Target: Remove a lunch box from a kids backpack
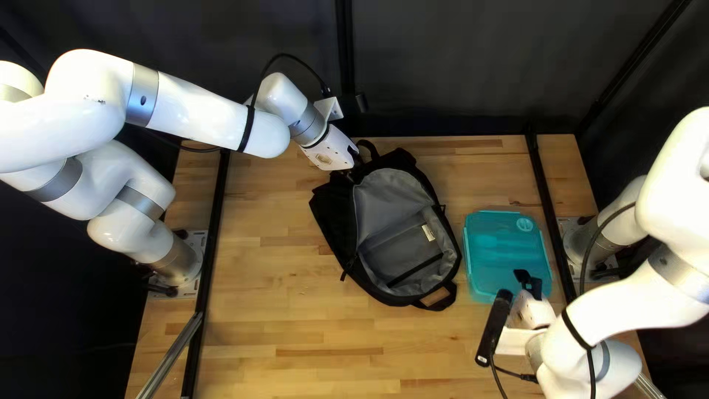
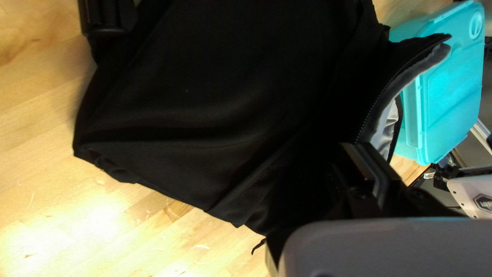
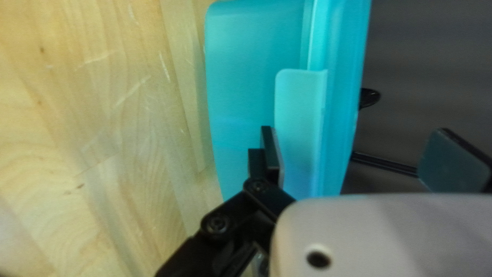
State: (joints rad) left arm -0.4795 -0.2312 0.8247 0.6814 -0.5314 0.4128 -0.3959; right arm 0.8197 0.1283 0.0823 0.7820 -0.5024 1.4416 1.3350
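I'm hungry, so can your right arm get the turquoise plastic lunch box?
Probably yes. My open right hand is right at the lunch box, which lies outside the black cloth backpack; nothing seems in the way.

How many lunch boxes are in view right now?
1. The teal lunch box is on the table, right of the open backpack in the top left view, by my right gripper. Any inside the backpack's covered parts would be hidden.

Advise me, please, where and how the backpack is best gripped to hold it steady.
Probably by the carry loop at the backpack's far end, coming from the table's far side with one finger through it: it is narrow and arches clear of the bag.
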